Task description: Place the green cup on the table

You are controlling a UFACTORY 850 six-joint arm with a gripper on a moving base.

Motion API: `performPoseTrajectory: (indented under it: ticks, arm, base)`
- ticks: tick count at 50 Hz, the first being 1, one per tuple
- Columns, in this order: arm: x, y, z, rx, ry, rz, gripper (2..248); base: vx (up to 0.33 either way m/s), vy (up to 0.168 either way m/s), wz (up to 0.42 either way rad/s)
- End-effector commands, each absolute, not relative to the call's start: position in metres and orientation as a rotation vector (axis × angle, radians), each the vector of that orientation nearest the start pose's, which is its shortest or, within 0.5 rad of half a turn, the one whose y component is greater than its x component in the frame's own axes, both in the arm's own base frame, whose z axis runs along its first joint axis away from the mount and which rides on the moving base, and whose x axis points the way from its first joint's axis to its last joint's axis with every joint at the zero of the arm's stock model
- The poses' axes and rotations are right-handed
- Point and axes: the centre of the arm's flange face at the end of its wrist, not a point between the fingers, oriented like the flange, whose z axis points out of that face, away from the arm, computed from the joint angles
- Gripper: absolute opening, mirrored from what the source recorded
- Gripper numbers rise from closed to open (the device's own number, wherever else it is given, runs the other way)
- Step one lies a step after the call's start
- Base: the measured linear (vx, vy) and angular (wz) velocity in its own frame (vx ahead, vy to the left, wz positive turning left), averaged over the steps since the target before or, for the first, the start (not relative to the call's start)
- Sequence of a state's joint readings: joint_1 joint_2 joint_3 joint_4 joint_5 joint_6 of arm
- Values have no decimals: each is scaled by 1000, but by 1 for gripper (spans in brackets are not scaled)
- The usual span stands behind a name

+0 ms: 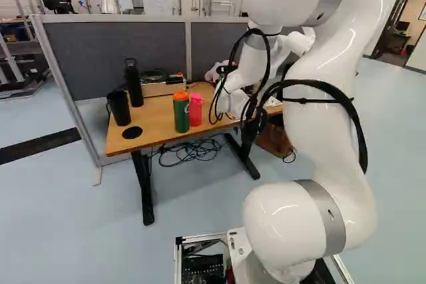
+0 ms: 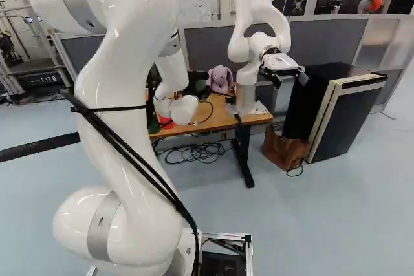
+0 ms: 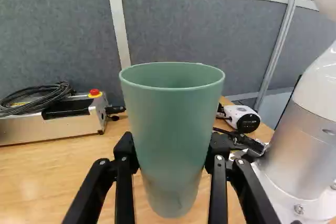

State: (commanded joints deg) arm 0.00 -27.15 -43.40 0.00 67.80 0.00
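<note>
Tapered matte-green cup (image 3: 171, 135) is riding upright in the black pincer (image 2: 196, 83); 2 part-spread fingers are clasping both sides!

From behind the arm (image 1: 313, 138), both base views face the table (image 1: 154, 121), the wrist view closer

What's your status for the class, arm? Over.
Gripper closed on green cup. Cup upright, contact with table unclear. Possible obstacle: another robot close beside.
</note>
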Motion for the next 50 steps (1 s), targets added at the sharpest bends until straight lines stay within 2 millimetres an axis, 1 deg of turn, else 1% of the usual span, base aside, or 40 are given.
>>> performPoseTrajectory:
  ticks: [34,40,50]
  arm:
    - [597,0,285,-2339,0,-2097,124]
    - [602,0,277,-2345,0,-2091,124]
    - [604,0,265,-2361,0,-2073,124]
  base:
    - [0,0,0]
    - [0,0,0]
    - [0,0,0]
